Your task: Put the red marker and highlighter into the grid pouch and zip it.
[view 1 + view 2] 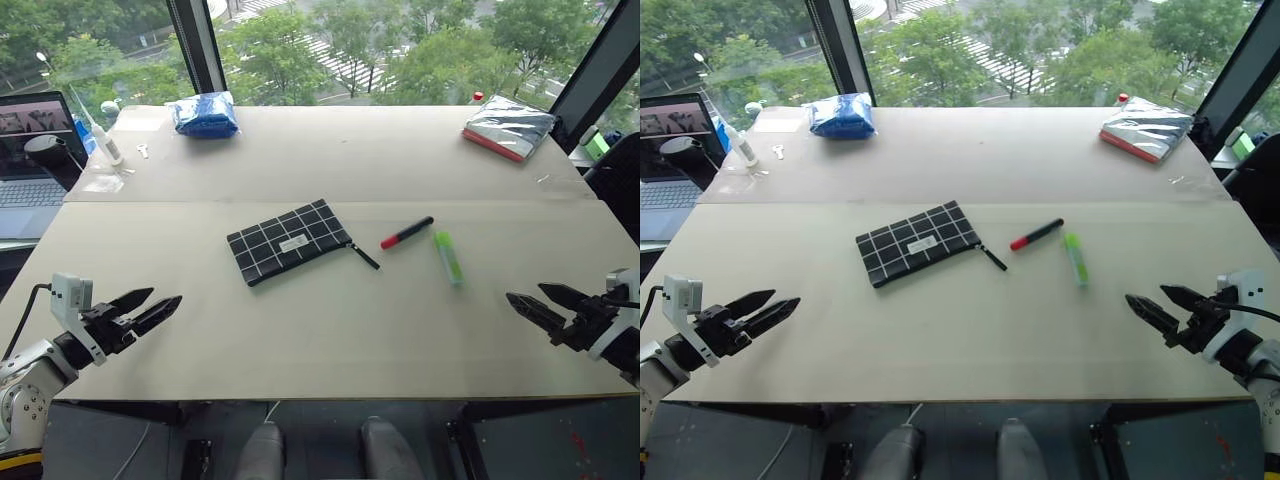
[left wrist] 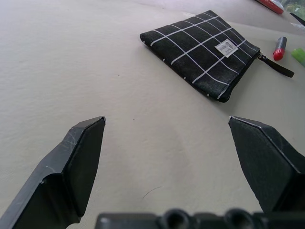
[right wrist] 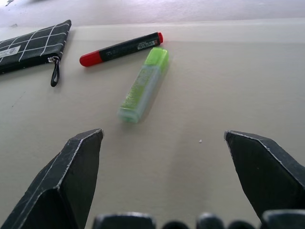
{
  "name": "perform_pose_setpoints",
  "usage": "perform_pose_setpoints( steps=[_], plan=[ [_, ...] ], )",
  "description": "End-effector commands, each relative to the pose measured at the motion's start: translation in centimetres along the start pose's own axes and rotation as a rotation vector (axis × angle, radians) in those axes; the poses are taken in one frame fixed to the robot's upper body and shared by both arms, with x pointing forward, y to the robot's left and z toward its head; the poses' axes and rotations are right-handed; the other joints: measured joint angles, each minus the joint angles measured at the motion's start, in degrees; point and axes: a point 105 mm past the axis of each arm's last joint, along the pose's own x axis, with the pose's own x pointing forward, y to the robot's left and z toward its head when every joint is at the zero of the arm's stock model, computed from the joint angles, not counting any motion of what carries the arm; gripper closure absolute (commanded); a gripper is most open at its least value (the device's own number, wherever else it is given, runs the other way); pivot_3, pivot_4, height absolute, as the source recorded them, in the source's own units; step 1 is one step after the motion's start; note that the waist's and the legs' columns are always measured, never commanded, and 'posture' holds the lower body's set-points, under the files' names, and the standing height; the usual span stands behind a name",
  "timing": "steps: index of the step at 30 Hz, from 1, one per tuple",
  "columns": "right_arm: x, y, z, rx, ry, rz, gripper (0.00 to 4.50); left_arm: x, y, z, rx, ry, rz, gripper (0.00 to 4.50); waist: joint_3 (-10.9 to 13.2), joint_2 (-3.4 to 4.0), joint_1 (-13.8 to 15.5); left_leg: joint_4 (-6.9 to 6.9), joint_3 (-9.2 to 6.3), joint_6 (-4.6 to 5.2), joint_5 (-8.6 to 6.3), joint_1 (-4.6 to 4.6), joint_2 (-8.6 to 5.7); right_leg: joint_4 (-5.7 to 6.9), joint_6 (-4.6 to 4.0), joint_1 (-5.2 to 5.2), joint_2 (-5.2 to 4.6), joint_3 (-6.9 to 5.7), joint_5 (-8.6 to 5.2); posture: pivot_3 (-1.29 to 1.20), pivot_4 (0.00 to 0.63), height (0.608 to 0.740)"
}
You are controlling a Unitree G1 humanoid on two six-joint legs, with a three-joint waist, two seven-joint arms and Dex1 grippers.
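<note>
Two end effectors hung low over the near edge of the pale surface in the left eye view, the left end effector at the left corner and the right end effector at the right, both with fingers spread and nothing between them. Grid pouch lay flat near the middle of the surface, tilted, zipper strap trailing toward the right. Red marker lay just right of the strap, apart from it. Highlighter lay just beside the marker on its right, nearer the front edge, not touching it. Blue bag sat at the far left, silver packet with a red edge at the far right. Laptop stood off the surface's left side.

Right eye view: same layout, both end effectors open and well apart from the three items.

Left wrist view: two black fingers stood wide apart over bare surface; pouch lay ahead, white label up, marker tip beyond its strap.

Right wrist view: fingers stood wide apart; highlighter lay ahead between them, marker just past it, pouch corner to one side.
</note>
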Motion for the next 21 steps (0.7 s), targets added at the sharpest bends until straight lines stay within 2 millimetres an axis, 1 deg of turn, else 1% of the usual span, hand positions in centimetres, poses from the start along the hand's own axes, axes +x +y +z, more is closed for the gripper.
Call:
perform_pose_setpoints(
  steps=[1, 3, 5, 6, 7, 8, 10, 14, 15, 16, 18, 19, 20, 21],
  plan=[
    [0.4, 0.7, 1.1, -0.042, -0.029, 0.026, 0.0, 0.4, -0.5, 1.0, 0.084, 0.002, -0.034, 0.03, 0.0, 0.0, -0.01, 0.0, 0.0, 0.0, 0.0, 0.0, 0.0, 0.0, 0.0, 0.0, 0.0, 0.0, 0.0, 0.0, 0.15, 0.74],
    [1.1, 1.2, 0.7, -0.048, -0.015, 0.045, 0.0, 1.0, -0.8, 0.9, 0.189, 0.037, -0.061, 0.03, 0.0, 0.0, 0.04, 0.0, 0.0, 0.0, 0.0, 0.0, 0.0, 0.0, 0.0, 0.0, 0.0, 0.0, 0.0, 0.0, 0.15, 0.74],
    [1.4, 1.4, 0.6, -0.048, -0.011, 0.05, 0.0, 1.3, -0.6, 0.7, 0.27, 0.058, -0.068, 0.03, 0.0, 0.0, 0.07, 0.0, 0.0, -0.02, 0.02, 0.01, 0.0, 0.01, 0.0, 0.0, 0.0, -0.01, 0.0, 0.0, 0.15, 0.74],
    [1.6, 1.5, 0.7, -0.047, -0.01, 0.053, 0.25, 1.4, -0.5, 0.4, 0.327, 0.079, -0.07, 0.0, 0.0, 0.0, 0.07, 0.0, 0.0, -0.03, 0.02, 0.0, -0.01, 0.0, 0.0, 0.0, 0.0, 0.01, 0.0, 0.0, 0.15, 0.74],
    [1.9, 1.8, 0.8, -0.055, -0.009, 0.063, 0.51, 1.5, -0.5, 0.2, 0.424, 0.099, -0.079, 0.0, 0.0, 0.01, 0.06, -0.01, 0.01, -0.03, 0.02, 0.0, 0.0, -0.01, -0.02, 0.0, 0.0, 0.01, 0.01, 0.0, 0.15, 0.74],
    [2.2, 2.3, 1.1, -0.046, -0.015, 0.091, 0.72, 1.7, -0.6, 0.1, 0.519, 0.106, -0.096, 0.0, 0.0, 0.01, -0.03, -0.01, 0.02, -0.03, 0.02, 0.0, 0.0, -0.01, -0.06, 0.0, 0.0, 0.01, 0.03, 0.0, 0.15, 0.74],
    [2.6, 3.5, 1.6, -0.056, -0.023, 0.155, 1.34, 2.0, -0.7, 0.2, 0.673, 0.113, -0.11, 0.0, 0.0, 0.01, -0.06, -0.03, 0.02, -0.03, 0.02, -0.01, 0.0, -0.04, -0.07, -0.02, 0.0, 0.02, 0.04, 0.0, 0.15, 0.74],
    [4.0, 5.9, 3.1, -0.095, -0.046, 0.254, 2.82, 2.8, -0.9, 0.2, 0.86, 0.123, -0.149, 0.0, 0.0, 0.01, -0.04, -0.03, 0.02, -0.03, 0.02, -0.02, 0.0, -0.06, -0.07, -0.02, 0.0, 0.02, 0.05, 0.0, 0.15, 0.74],
    [4.3, 6.7, 3.5, -0.099, -0.052, 0.287, 3.06, 2.9, -1.0, 0.0, 0.899, 0.137, -0.166, 0.0, 0.0, 0.01, 0.0, -0.02, 0.02, -0.03, 0.02, -0.02, 0.0, -0.05, -0.07, -0.02, 0.0, 0.02, 0.05, 0.0, 0.15, 0.74],
    [4.8, 7.6, 3.9, -0.106, -0.06, 0.324, 3.48, 3.1, -1.2, -0.1, 0.943, 0.147, -0.185, 0.0, 0.0, 0.01, -0.01, -0.02, 0.02, -0.02, 0.02, -0.02, 0.0, -0.05, -0.06, -0.02, 0.0, 0.01, 0.05, 0.0, 0.15, 0.74],
    [5.8, 9.7, 4.5, -0.122, -0.072, 0.406, 4.15, 3.6, -1.5, -0.2, 1.014, 0.155, -0.22, 0.0, 0.0, 0.01, -0.04, -0.03, 0.02, -0.02, 0.02, -0.02, 0.01, -0.05, -0.05, -0.02, 0.0, 0.01, 0.04, 0.0, 0.15, 0.74],
    [6.2, 10.5, 4.7, -0.126, -0.078, 0.437, 4.4, 3.8, -1.6, -0.2, 1.04, 0.153, -0.231, 0.0, 0.0, 0.01, -0.02, -0.03, 0.02, -0.02, 0.02, -0.02, 0.01, -0.05, -0.05, -0.02, 0.0, 0.01, 0.04, 0.0, 0.15, 0.74],
    [6.9, 11.3, 4.9, -0.145, -0.082, 0.458, 4.47, 4.2, -1.8, -0.1, 1.071, 0.149, -0.242, 0.0, 0.0, 0.01, -0.01, -0.03, 0.01, -0.02, 0.02, -0.03, 0.01, -0.05, -0.05, -0.02, 0.0, 0.0, 0.05, 0.0, 0.15, 0.74],
    [8.1, 11.8, 5.1, -0.16, -0.083, 0.45, 4.47, 4.6, -1.9, 0.1, 1.106, 0.141, -0.251, 0.0, 0.0, 0.0, -0.04, -0.03, 0.01, -0.02, 0.02, -0.03, 0.01, -0.05, -0.05, -0.03, 0.0, 0.0, 0.05, 0.0, 0.15, 0.74]
  ],
)
